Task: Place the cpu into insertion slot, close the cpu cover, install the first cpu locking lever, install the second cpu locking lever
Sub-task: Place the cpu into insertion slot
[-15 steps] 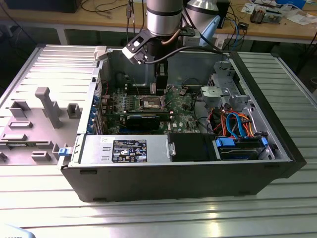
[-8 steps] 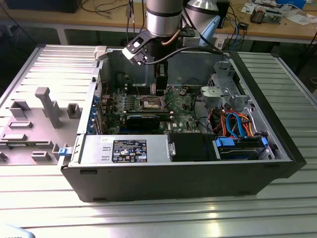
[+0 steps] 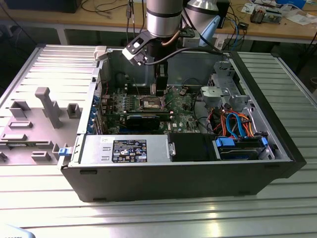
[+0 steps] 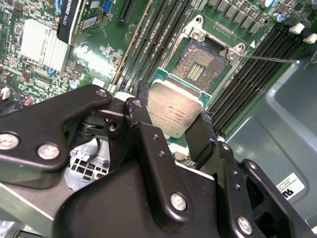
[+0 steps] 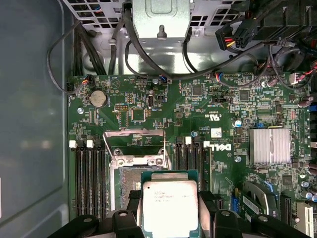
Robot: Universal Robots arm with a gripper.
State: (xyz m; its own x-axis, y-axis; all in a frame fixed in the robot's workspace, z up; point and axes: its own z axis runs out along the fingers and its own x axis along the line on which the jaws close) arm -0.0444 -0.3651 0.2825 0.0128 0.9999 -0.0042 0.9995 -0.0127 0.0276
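We hold the cpu pinched by two opposite edges in the end effector, close above the insertion slot and not yet seated. The cpu cover stands swung open at one slot edge, leaving the contacts exposed for placement.

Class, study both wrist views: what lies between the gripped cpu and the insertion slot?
Nothing. In the second wrist view the cpu, held by the gripper, hangs at the insertion slot's edge; no cable or part comes between them.
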